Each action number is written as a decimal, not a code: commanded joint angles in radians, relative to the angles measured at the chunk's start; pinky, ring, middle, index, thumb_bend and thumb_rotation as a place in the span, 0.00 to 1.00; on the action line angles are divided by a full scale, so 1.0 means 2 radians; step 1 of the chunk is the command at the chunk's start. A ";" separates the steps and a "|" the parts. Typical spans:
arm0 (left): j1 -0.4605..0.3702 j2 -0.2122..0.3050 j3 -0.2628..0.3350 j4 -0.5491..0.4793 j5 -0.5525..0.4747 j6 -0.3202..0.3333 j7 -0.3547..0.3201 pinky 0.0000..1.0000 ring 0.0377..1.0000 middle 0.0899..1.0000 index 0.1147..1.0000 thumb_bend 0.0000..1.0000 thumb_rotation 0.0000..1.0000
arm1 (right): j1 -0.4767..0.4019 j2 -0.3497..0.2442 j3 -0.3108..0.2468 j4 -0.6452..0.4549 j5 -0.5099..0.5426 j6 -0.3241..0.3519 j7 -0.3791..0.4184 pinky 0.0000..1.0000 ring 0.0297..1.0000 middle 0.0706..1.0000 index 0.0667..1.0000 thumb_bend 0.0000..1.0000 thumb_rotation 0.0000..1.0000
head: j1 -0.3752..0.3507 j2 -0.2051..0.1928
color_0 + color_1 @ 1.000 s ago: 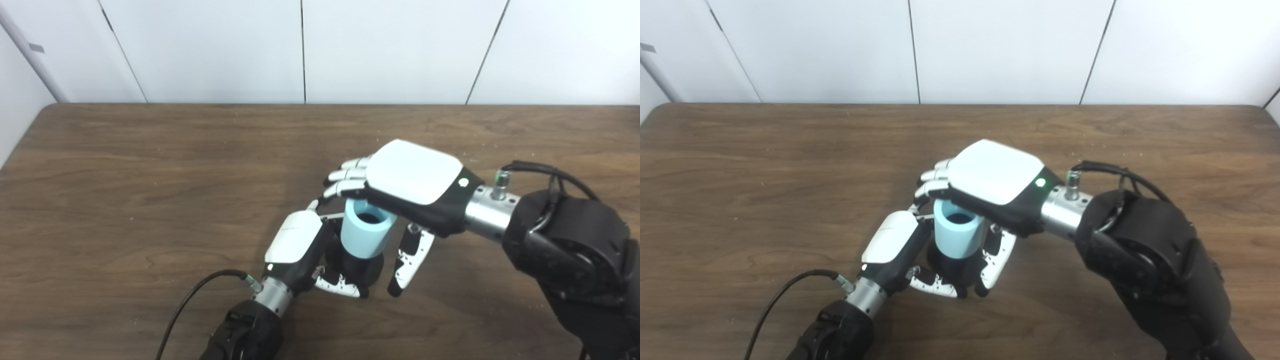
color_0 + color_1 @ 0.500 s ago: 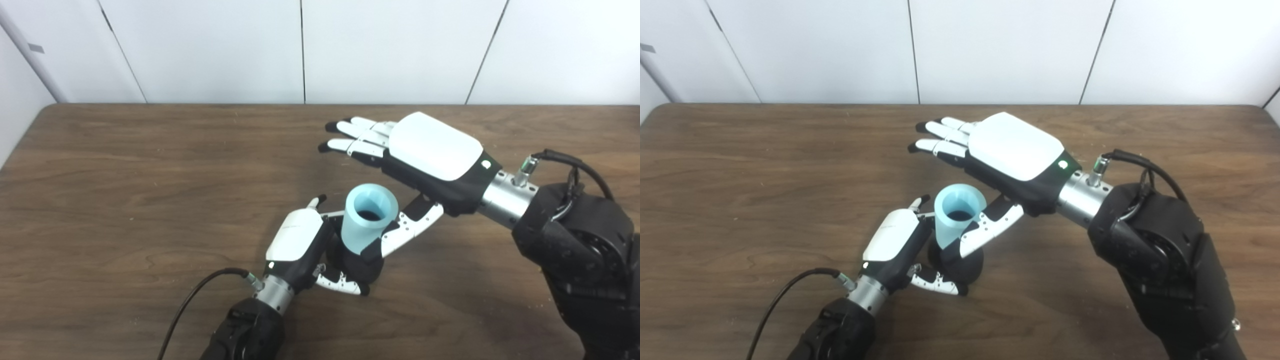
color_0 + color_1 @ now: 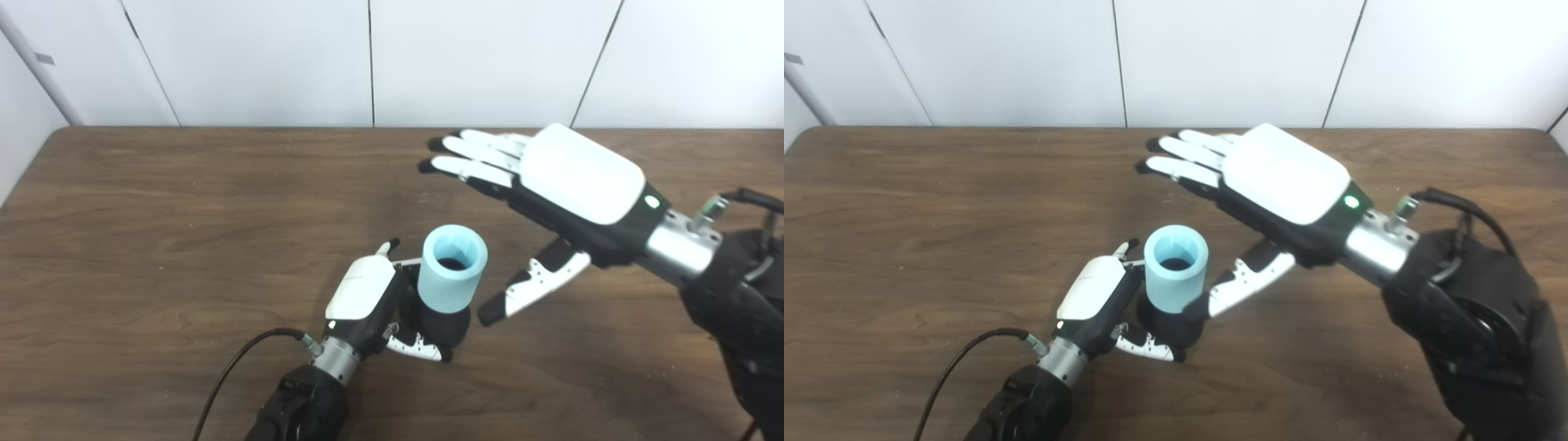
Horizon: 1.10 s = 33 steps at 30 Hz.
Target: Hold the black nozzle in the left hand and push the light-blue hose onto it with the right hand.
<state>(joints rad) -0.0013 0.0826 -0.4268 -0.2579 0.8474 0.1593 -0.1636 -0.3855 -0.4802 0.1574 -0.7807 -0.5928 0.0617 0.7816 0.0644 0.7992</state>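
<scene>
Left arm enters from bottom left, black forearm sleeve with a silver wrist and a black cable looping off it. The white-backed left hand point(image 3: 362, 301) sits low, back turned up and left, fingers curled forward and thumb wrapped in front in a closed hold. Right arm enters from the right edge, bulky black forearm, silver wrist, green light lit beside it. The white-backed right hand point(image 3: 566, 184) hangs raised, palm down, fingers point(image 3: 474, 153) straight and spread toward upper left, thumb point(image 3: 530, 288) angled down-left. It holds nothing.
</scene>
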 commanded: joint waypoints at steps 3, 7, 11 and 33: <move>0.017 0.014 0.006 0.028 0.006 0.036 -0.026 1.00 0.62 0.42 0.43 0.52 0.00 | -0.003 -0.013 -0.015 -0.026 0.031 -0.007 -0.015 0.87 0.98 0.97 0.94 0.66 0.98 | 0.001 0.001; 0.017 0.015 0.008 0.026 0.005 0.038 -0.028 1.00 0.61 0.41 0.44 0.52 0.00 | 0.016 -0.019 -0.020 -0.029 0.054 -0.016 -0.020 0.96 1.00 0.98 0.95 0.71 1.00 | 0.002 0.002; 0.018 0.016 0.009 0.024 0.004 0.038 -0.028 1.00 0.62 0.41 0.44 0.52 0.00 | 0.037 -0.020 -0.016 -0.029 0.061 -0.030 -0.025 1.00 1.00 0.98 0.95 0.74 1.00 | 0.002 0.002; 0.014 0.022 0.009 0.028 0.001 0.037 -0.029 1.00 0.62 0.42 0.43 0.52 0.00 | 0.068 -0.024 0.024 -0.042 0.028 -0.017 0.024 1.00 1.00 1.00 1.00 0.83 1.00 | 0.001 0.002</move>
<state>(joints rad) -0.0012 0.0890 -0.4197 -0.2581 0.8255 0.1592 -0.1671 -0.2399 -0.5174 0.2109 -0.8461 -0.5372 0.0411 0.8467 0.0644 0.8023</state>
